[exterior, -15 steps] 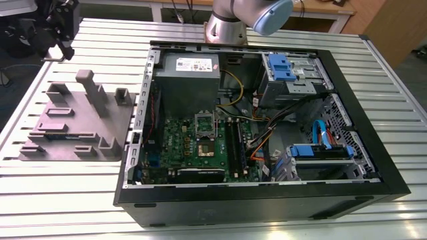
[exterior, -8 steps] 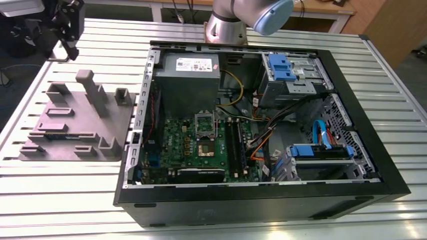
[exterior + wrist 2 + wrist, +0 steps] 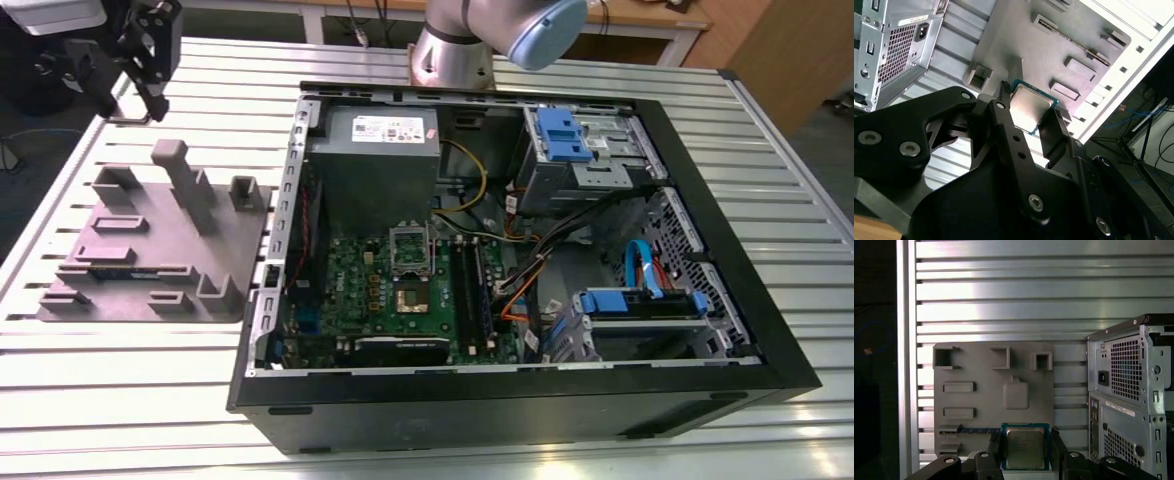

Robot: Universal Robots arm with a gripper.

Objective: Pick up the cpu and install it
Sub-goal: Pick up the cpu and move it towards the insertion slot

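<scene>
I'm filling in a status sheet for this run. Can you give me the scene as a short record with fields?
gripper: shut on the cpu, raised above the table
cpu: held by its edges, metal top visible in both wrist views
fixture tray: grey, on the table, on the exterior view's left of the case
computer case: open, motherboard exposed
task state: cpu lifted, not yet in the case
</scene>
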